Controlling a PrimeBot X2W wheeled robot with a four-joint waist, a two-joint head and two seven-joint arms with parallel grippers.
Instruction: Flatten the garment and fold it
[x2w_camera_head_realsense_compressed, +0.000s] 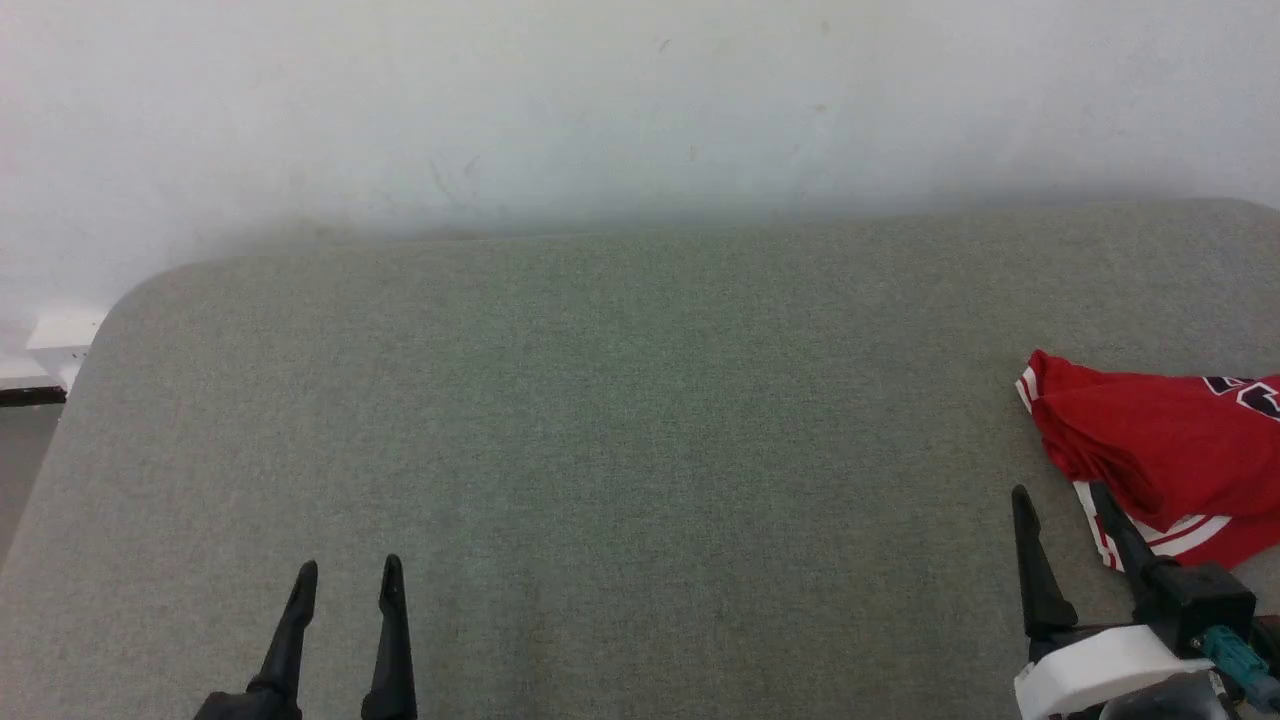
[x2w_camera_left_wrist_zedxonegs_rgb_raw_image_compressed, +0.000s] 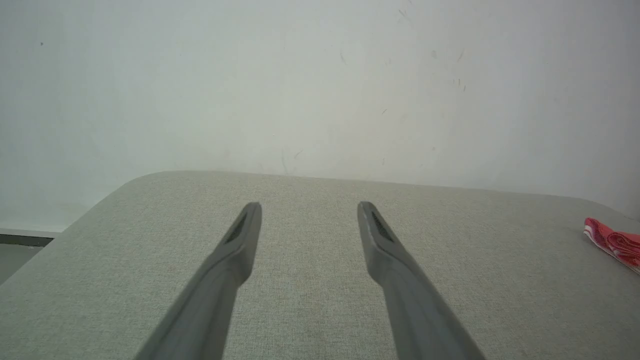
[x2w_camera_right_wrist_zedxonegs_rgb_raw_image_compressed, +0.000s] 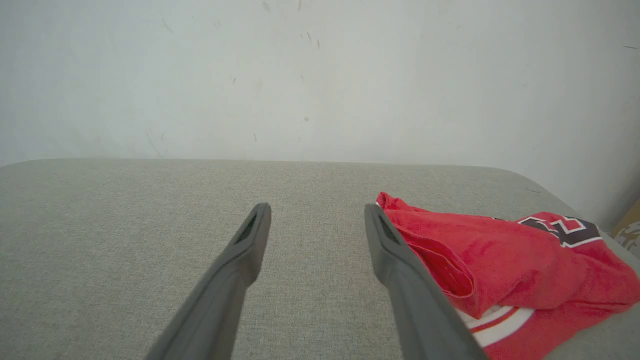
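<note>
We see the garment (x2w_camera_head_realsense_compressed: 1170, 450) crumpled on the bench (x2w_camera_head_realsense_compressed: 600, 400) at the right edge of the head view, its bulk running off frame to the right. Our right jaws, wide apart and empty, sit just beside its lower-left hem. Our left jaws, equally open and empty, hang lower left, well apart. We judge the right arm nearer.

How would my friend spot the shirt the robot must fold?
Find the grey-green fabric table against the white wall. At its right side, beside the right gripper, lies a crumpled red T-shirt. Striped white trim and black lettering set it apart from the plain cloth.
</note>
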